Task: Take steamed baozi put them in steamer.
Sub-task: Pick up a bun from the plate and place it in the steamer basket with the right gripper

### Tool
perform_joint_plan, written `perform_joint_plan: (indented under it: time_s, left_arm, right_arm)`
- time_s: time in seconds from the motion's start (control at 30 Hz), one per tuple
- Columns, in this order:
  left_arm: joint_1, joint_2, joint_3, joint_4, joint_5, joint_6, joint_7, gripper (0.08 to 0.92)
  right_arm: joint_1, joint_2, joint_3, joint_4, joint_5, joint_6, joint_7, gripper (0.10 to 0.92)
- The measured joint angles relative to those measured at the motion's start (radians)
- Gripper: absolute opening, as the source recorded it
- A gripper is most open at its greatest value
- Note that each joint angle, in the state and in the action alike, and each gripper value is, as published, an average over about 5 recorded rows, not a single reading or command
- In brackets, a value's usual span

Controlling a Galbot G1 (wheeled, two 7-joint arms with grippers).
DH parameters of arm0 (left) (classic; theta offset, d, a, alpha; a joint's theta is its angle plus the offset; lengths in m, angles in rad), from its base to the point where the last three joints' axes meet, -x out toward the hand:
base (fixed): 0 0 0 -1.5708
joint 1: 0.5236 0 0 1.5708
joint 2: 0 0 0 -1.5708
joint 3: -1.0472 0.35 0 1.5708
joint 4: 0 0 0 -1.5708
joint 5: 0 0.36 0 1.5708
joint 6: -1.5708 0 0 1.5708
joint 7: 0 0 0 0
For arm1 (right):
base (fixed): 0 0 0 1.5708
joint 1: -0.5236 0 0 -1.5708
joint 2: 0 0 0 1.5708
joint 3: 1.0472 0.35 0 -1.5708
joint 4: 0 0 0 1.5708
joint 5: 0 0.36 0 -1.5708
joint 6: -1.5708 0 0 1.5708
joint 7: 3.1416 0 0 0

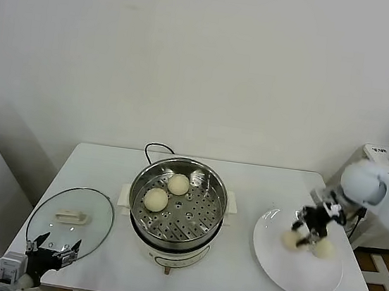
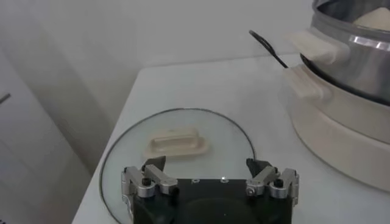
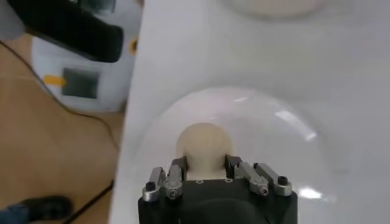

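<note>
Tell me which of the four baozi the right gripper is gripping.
The baozi above the white plate, between the right gripper fingers. Its plate neighbour lies free; two others sit in the steamer.

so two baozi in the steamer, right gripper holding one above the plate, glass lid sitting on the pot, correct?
Not the lid. The head view shows the glass lid flat on the table to the steamer's left, near the open left gripper. Two baozi inside; right gripper holding a baozi above the plate.

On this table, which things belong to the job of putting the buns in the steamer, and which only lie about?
Belonging to the job:
- steamer, two baozi inside
- one baozi on the white plate; right gripper is shut on another baozi, above it

Lying about:
- glass lid, under the open left gripper
- black cord
</note>
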Motion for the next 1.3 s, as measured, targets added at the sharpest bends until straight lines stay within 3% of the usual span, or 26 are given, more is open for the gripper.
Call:
perform_joint_plan:
  time_s: [0.6,0.97,1.3]
  left_arm:
    - [-0.009,0.015,0.010,0.007,0.000,0.001,-0.001,0.823]
    - [0.002,0.013,0.006,0.007,0.000,-0.003,-0.002,0.823]
    - [0.005,0.012,0.004,0.007,0.000,-0.006,-0.001,0.823]
  right_arm:
    - [0.173,0.366,-0.013,-0.072,0.074,0.350,0.041,0.424]
    - [0.127,0.581,-0.008,-0.088,-0.024,0.591,0.020,0.424]
    - [0.072,0.652,-0.011,-0.029,-0.149,0.727,-0.002,0.424]
